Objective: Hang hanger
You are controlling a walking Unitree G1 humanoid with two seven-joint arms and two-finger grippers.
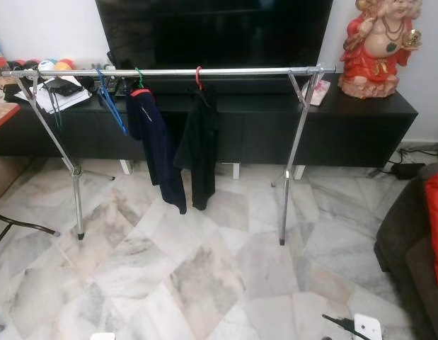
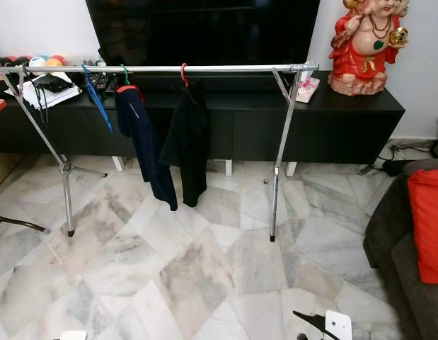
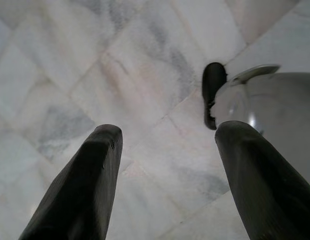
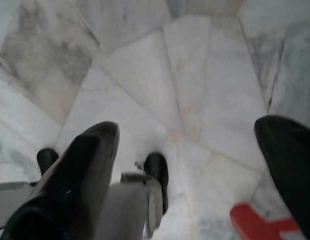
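Observation:
A silver clothes rack [image 1: 226,71] stands on the marble floor before a black TV cabinet. On its rail hang an empty blue hanger [image 1: 109,99], a navy garment [image 1: 156,152] on a green hanger, and a black garment [image 1: 201,145] on a red hanger. My left gripper [image 3: 165,175] hangs over the floor, its fingers open and empty. My right gripper [image 4: 187,165] also points down at the floor, open with nothing between its fingers. Part of the right arm [image 1: 360,326] shows at the bottom edge of the left eye view.
A dark sofa [image 1: 417,241] with a red cushion [image 1: 436,223] stands at the right. A red figurine [image 1: 378,42] sits on the cabinet [image 1: 346,120]. A black chair leg [image 1: 20,227] lies at the left. Open floor [image 1: 204,276] spreads between me and the rack.

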